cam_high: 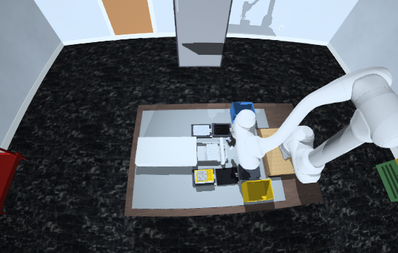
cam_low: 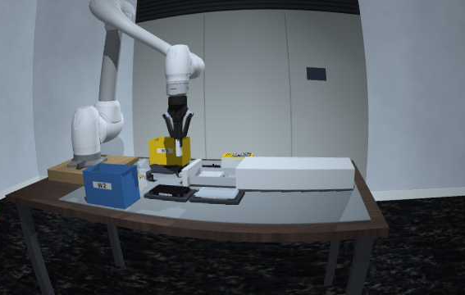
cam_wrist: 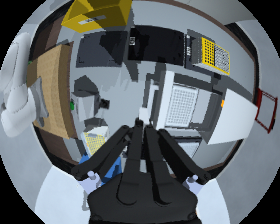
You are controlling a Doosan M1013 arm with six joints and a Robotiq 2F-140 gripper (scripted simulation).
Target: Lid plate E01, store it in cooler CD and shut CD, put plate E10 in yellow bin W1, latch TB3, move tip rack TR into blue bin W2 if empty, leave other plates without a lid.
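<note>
My gripper [cam_low: 178, 141] is shut on nothing and hangs above the bench, just off the open drawer's front wall; it also shows in the top view [cam_high: 231, 141] and the wrist view [cam_wrist: 141, 128]. The white cooler CD [cam_high: 166, 151] has its drawer [cam_high: 212, 152] pulled out, with a white plate [cam_low: 211, 174] lying flat inside. A pale plate [cam_high: 201, 130] sits in a black nest beside a black nest [cam_high: 220, 129] holding a clear plate. The yellow tip rack [cam_high: 203, 176] holds tips. The tip box TB3 [cam_wrist: 94, 143] shows clearly only in the wrist view; my arm or the blue bin hides it elsewhere.
The yellow bin W1 [cam_high: 256, 190] stands at the near right of the mat and the blue bin W2 [cam_high: 242, 109] at the far right. Another black nest [cam_high: 227, 176] lies beside the tip rack. The arm's base sits on a wooden block [cam_high: 277, 156].
</note>
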